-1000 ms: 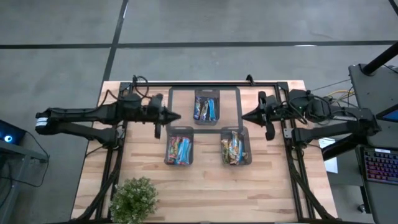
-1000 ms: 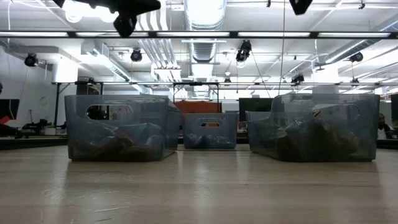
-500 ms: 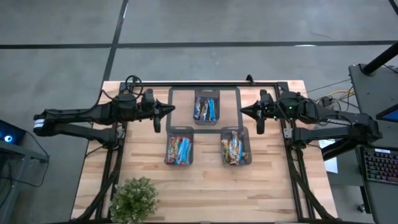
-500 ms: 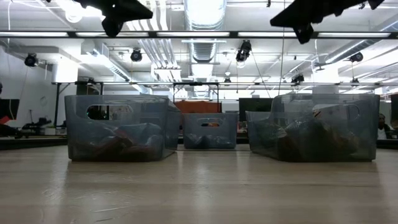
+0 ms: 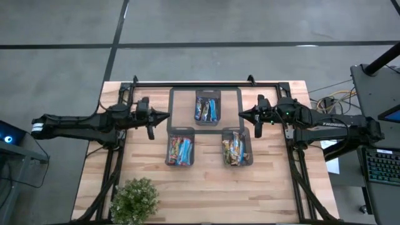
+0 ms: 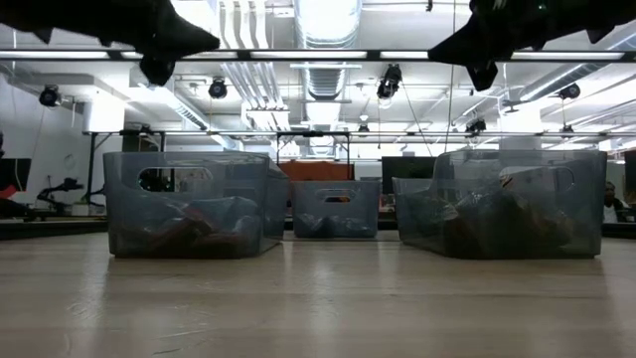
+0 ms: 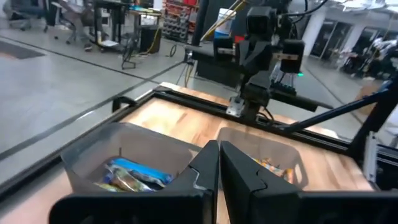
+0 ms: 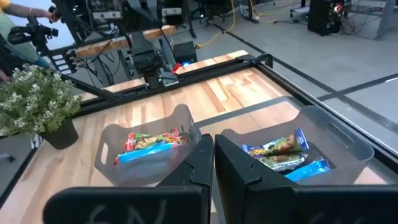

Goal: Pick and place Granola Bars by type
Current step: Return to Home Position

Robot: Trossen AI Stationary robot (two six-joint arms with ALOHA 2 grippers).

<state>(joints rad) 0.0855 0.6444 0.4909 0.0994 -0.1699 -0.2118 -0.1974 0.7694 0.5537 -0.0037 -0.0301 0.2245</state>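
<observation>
My left gripper (image 5: 165,115) and right gripper (image 5: 241,115) are closed, empty. Between them lie foil-wrapped granola bars (image 5: 207,109), near the far edge of the wooden tabletop (image 5: 206,187).

Counts three see-through bins on one table (image 5: 206,187): far bin (image 5: 207,92), near-left bin (image 5: 180,130), near-right bin (image 5: 237,129). Holds Granola Bars (image 5: 207,109) in all three, heaped too thickly to number bar by bar. Adds two arms, left arm (image 5: 69,123) and right arm (image 5: 337,125), with one pincer apiece, left pincer (image 5: 167,115) and right pincer (image 5: 240,114), plus one green potted plant (image 5: 134,199).
</observation>
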